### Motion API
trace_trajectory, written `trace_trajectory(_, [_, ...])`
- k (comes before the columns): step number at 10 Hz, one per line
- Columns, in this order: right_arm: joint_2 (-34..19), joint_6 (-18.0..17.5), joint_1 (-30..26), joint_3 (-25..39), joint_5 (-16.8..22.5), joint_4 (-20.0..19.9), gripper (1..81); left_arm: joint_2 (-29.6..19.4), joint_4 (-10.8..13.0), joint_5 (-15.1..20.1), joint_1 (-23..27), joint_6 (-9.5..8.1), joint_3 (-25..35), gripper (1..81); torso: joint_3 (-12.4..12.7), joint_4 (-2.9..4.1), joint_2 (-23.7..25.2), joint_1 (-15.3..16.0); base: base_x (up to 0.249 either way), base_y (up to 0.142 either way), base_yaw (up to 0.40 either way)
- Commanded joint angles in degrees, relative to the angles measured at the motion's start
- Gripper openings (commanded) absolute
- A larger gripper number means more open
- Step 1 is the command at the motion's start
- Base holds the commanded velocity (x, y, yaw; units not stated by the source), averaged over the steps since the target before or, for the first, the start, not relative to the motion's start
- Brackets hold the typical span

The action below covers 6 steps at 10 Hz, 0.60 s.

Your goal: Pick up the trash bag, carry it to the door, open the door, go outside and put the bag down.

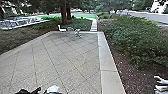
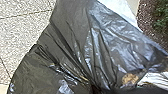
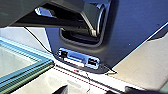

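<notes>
"Where's the glossy black plastic trash bag (image 2: pixel 105 47)?"

"By the left wrist, against pale, speckled stone paving (image 1: pixel 42 75)."

"Step in hand?"

"Carrying the bag along outside, I'd judge. The next move calls for keeping it over level ground, then lowering gently."

"Either pincer?"

"Can't tell whether open, closed or gripping."

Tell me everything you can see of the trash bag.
The trash bag is dark, glossy and thin, like plastic film. It bulges on one side and is pulled flatter on the other, with long creases running together at a bunched spot. A tan patch shows at it; whether on the film or through it, I can't tell. Pale paving lies beyond it. What holds it, and whether it touches the ground, I can't tell.
</notes>
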<state>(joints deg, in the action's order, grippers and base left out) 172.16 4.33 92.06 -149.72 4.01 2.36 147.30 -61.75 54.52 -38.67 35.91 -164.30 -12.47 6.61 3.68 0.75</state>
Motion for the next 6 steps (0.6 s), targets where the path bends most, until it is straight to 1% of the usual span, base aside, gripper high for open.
trace_trajectory(1, [0.1, 0.2, -0.6, 0.3, 4.1, -0.5, 81.1, -2.4, -2.5, 4.8, 7.7, 0.03, -1.3, 1.0, 0.0, 0.00, 0.0, 0.0, 0.000, 0.000, 0.000])
trace_trajectory(2, [0.1, 0.2, -0.5, 0.3, 4.1, -0.5, 81.1, -2.5, -2.6, 4.8, 7.7, 0.03, -1.3, 81.1, 0.0, 0.00, 0.0, 0.0, 0.000, 0.000, 0.000])
trace_trajectory(4, [0.1, 0.2, -0.6, 0.3, 4.1, -0.5, 81.1, -2.3, -2.4, 4.9, 7.5, 0.03, -1.2, 81.1, 0.0, 0.00, 0.0, 0.0, 0.000, 0.000, 0.000])
trace_trajectory(5, [0.1, 0.2, -0.5, 0.3, 4.1, -0.5, 81.1, -1.5, -1.9, 4.9, 6.5, 0.12, -1.2, 81.1, 0.0, 0.00, 0.0, 0.0, 0.000, 0.000, 0.000])
trace_trajectory(6, [0.1, 0.2, -0.6, 0.3, 4.1, -0.5, 81.1, 0.5, -1.1, 4.6, 3.8, 0.56, -1.3, 81.1, 0.0, 0.00, 0.0, 0.0, 0.000, 0.000, 0.000])
